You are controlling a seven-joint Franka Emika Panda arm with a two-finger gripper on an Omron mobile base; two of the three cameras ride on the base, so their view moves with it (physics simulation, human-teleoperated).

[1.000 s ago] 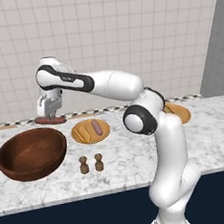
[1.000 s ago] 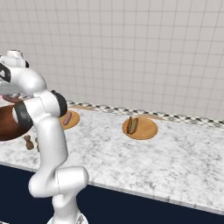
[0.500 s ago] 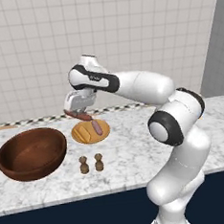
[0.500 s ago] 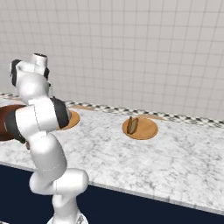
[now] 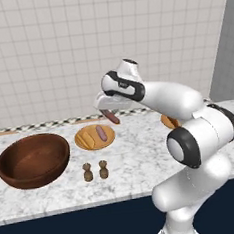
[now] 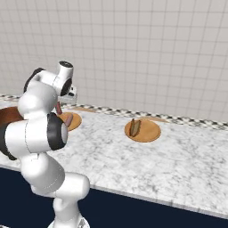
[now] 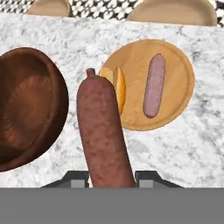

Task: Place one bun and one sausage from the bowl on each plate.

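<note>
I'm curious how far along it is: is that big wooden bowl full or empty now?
Empty. The bowl's bare wooden bottom shows in the left base view and the hand view; the hand holds a sausage in the air.

Even, bright rendered light, soft faint shadows, no blur

bowl (image 7: 26, 109) cropped left, bun (image 7: 114, 87) behind sausage (image 7: 103, 135)
</note>
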